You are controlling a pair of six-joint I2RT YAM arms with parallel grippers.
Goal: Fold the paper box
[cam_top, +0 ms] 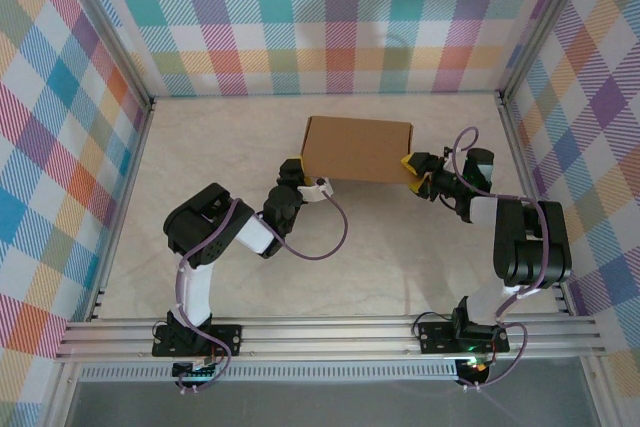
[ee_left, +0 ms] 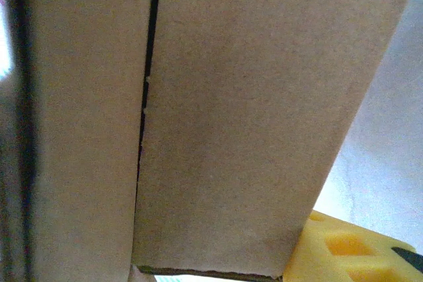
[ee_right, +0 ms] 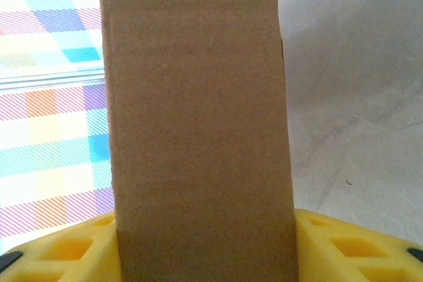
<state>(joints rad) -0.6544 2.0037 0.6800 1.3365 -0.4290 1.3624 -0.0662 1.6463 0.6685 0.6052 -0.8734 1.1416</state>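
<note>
Fingers [ee_right: 350,249] of the right arm: clamped on the right end of the paper box [cam_top: 357,147], one yellow finger on each side of the brown card. Fingers [ee_left: 357,262] of the left arm: at the near left corner of the box, one yellow finger touching the card; apart or gripping, cannot tell. Box closed up in shape, long side across, held above the worktop [cam_top: 400,257]. Thin dark slit between two box panels, close by the left fingers.
</note>
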